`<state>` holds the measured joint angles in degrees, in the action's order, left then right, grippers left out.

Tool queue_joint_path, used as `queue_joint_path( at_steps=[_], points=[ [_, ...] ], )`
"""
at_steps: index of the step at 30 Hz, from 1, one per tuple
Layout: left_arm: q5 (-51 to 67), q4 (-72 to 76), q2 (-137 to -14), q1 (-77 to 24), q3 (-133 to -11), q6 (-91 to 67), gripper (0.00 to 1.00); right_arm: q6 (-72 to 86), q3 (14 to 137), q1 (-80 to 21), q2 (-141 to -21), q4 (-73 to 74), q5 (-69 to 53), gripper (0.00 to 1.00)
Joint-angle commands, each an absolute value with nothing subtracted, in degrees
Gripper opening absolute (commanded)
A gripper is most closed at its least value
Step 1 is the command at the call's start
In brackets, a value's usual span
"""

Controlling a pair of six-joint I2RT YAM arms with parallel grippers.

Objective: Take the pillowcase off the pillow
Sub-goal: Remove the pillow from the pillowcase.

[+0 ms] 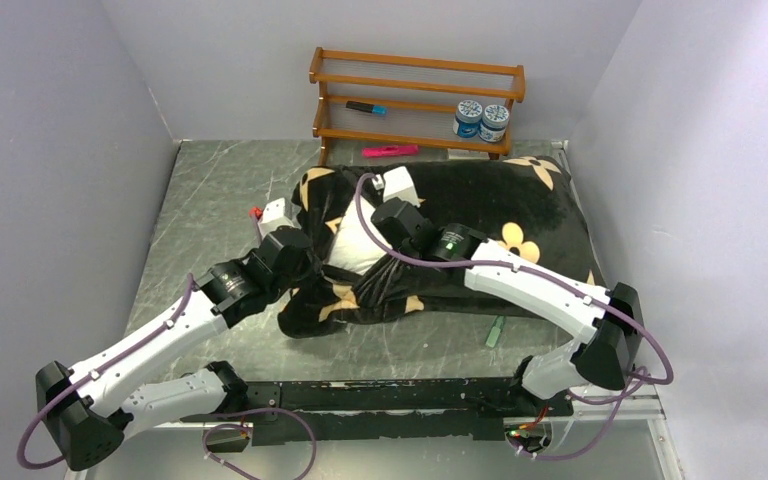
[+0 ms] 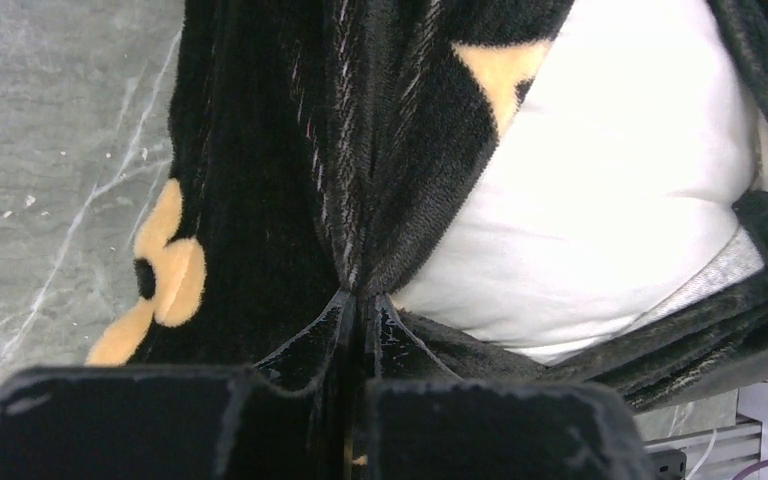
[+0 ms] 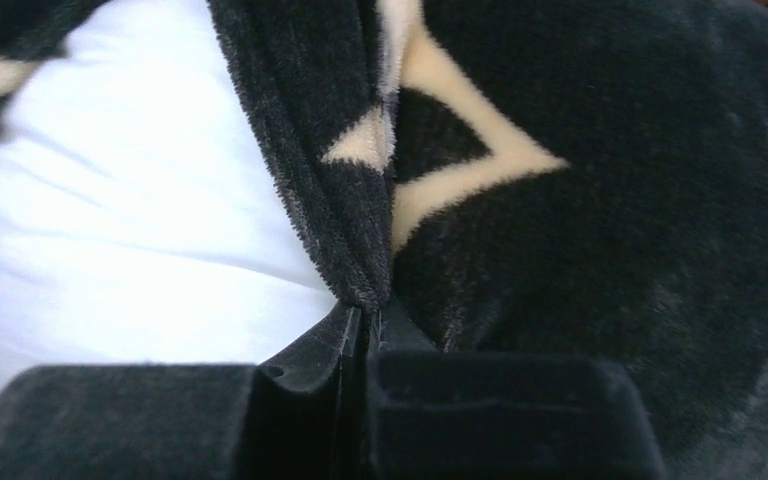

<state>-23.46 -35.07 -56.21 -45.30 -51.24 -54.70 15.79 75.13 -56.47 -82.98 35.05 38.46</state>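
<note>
Progress: early. My left tool is clenched on the mouth hem of the black plush flower-patterned pillowcase, which lies across the grey marbled table. Plump white pillow bulges from the mouth, mostly inside. My right tool pinches the opposite hem. Pull-off remains.

- Your grey marbled table bears the flowered pillowcase across its middle.
- At its far edge: wooden rack, pink marker just before it.
- Small green object lies nearest you.
</note>
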Motion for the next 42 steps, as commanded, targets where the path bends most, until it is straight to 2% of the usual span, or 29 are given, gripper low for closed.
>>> queue_joint_path(
  at_steps=[1,8,18,21,32,38,42],
  points=[
    [-31.84,-45.76,-56.60,-42.62,-55.15,-51.17,0.05,11.87,75.23,-52.16,-78.76,40.85,46.14,0.00],
    [-35.30,-49.99,-55.04,-40.62,-56.94,-49.66,0.05,11.30,73.31,-49.44,-76.08,40.12,44.58,0.00],
    [-26.57,-44.61,-50.04,-34.76,-37.09,-57.26,0.05,11.10,68.57,-48.86,-74.67,35.00,34.14,0.00],
    [-21.81,-41.76,-52.57,-34.45,-36.82,-54.02,0.05,10.39,69.17,-49.13,-74.58,33.86,30.80,0.01],
    [-12.92,-33.31,-50.99,-34.45,-37.02,-51.71,0.05,10.73,78.70,-58.03,-77.53,33.70,24.92,0.22],
    [-11.72,-32.34,-50.74,-34.41,-36.15,-52.35,0.05,14.24,84.34,-62.58,-80.47,33.46,21.81,0.37],
    [-11.62,-32.58,-50.18,-34.45,-35.78,-53.37,0.05,16.06,87.10,-66.20,-83.07,32.74,19.73,0.41]
  ],
)
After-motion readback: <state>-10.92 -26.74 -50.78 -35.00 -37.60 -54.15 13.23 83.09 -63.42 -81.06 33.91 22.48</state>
